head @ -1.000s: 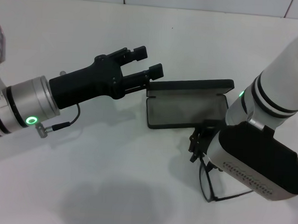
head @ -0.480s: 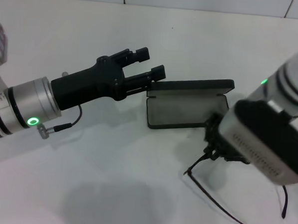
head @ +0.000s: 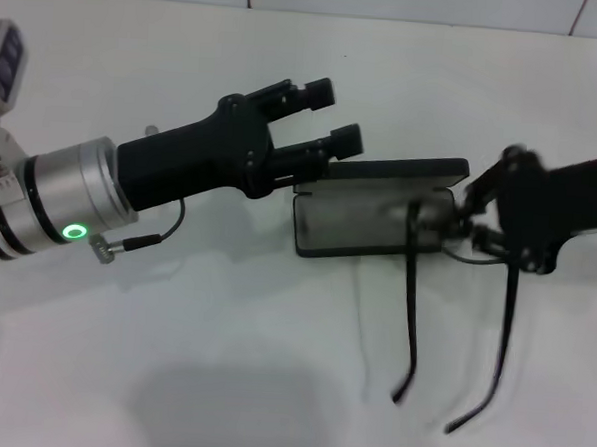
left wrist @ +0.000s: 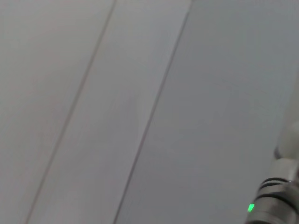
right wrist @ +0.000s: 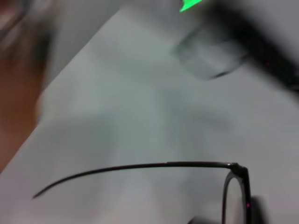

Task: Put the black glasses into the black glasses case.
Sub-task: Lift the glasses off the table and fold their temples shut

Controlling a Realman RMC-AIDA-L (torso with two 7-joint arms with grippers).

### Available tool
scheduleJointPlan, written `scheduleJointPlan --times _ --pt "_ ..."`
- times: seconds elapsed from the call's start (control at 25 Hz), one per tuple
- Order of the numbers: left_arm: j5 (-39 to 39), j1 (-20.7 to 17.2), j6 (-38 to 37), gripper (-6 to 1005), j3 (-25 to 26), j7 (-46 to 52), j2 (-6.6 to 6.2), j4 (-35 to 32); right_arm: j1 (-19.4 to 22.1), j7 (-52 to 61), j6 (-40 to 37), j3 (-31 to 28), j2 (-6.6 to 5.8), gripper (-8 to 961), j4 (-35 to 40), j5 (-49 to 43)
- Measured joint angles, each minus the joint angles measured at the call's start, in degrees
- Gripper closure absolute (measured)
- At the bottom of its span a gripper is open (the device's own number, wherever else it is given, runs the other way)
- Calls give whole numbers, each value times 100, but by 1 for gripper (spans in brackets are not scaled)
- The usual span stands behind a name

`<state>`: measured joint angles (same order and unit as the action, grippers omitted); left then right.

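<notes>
The black glasses case (head: 363,227) lies open mid-table, its lid (head: 396,173) standing up behind the grey-lined tray. My right gripper (head: 467,227) comes in from the right and is shut on the black glasses (head: 411,310) at their front frame, over the tray's right end. Both temple arms hang out toward the near edge, clear of the case. In the right wrist view one temple (right wrist: 140,166) and a lens rim (right wrist: 236,191) show over the table. My left gripper (head: 334,113) is open, over the lid's left end; whether it touches the lid I cannot tell.
The white tabletop (head: 171,357) surrounds the case, with a tiled wall behind it (head: 390,0). The left arm's silver forearm (head: 59,206) crosses the left side. The left wrist view shows only pale panels and part of the right arm (left wrist: 275,205).
My right gripper has lifted the glasses from the table in front of the case and swung them over the tray's right end. The left gripper shifted slightly right and up.
</notes>
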<state>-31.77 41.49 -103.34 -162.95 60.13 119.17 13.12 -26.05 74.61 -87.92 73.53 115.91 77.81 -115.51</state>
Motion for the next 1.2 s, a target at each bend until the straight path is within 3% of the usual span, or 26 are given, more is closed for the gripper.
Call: scheduleJointPlan --times 0.08,0.12,0.24,0.36,0.56,0.68,0.84,1.2 --pt "83 78 -157 196 0 -140 5 -2 266 -13 30 -625 -11 848 -702 952" --pt "111 113 -203 196 1 -178 7 -3 266 -13 30 -625 -11 849 -702 952" --pt "167 256 -261 198 0 -202 8 -2 362 -26 35 -1179 -31 851 -1614 1628" --pt "314 536 -307 199 1 -109 9 -19 236 -7 -21 -1766 -71 852 -2701 2090" --pt "621 1095 -335 200 -6 82 21 -271 -243 54 -259 -2202 -289 852 -4220 2241" --pt "908 1390 -291 200 -8 182 45 -342 -397 56 -376 -2210 -326 853 -4550 2246" --pt "1195 1654 -68 201 -5 512 54 -472 -392 40 -432 -2199 -281 853 -4551 2238" --pt "1470 1758 604 201 0 888 60 -630 -381 23 -565 -2224 -279 854 -4510 2263"
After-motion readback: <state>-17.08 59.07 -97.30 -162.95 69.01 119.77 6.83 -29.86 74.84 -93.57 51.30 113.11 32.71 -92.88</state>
